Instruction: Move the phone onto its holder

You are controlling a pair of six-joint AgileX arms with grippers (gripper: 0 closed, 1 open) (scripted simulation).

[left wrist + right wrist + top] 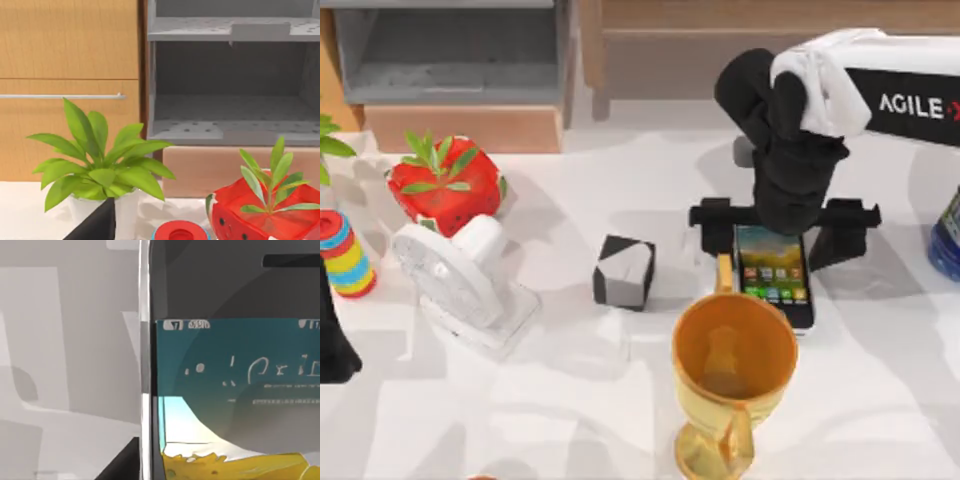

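Observation:
The phone point(775, 270) lies flat on the white table, screen up and lit, right of centre. Close up, the right wrist view shows its upper screen and silver edge point(225, 390). My right gripper point(778, 222) hangs over the phone's far end and is open wide, one black finger point(712, 220) on each side of the phone and nothing gripped. A small black-and-white wedge block point(625, 271) left of the phone looks like the holder. My left gripper point(332, 345) is parked at the table's left edge.
A golden trophy cup point(732, 375) stands just in front of the phone, its rim overlapping the phone's near left corner in the top view. A white fan point(455, 272), a red watermelon planter point(445, 185) point(265, 215), a striped ring stack point(345, 255) and a blue object point(948, 240) at the right edge also stand about.

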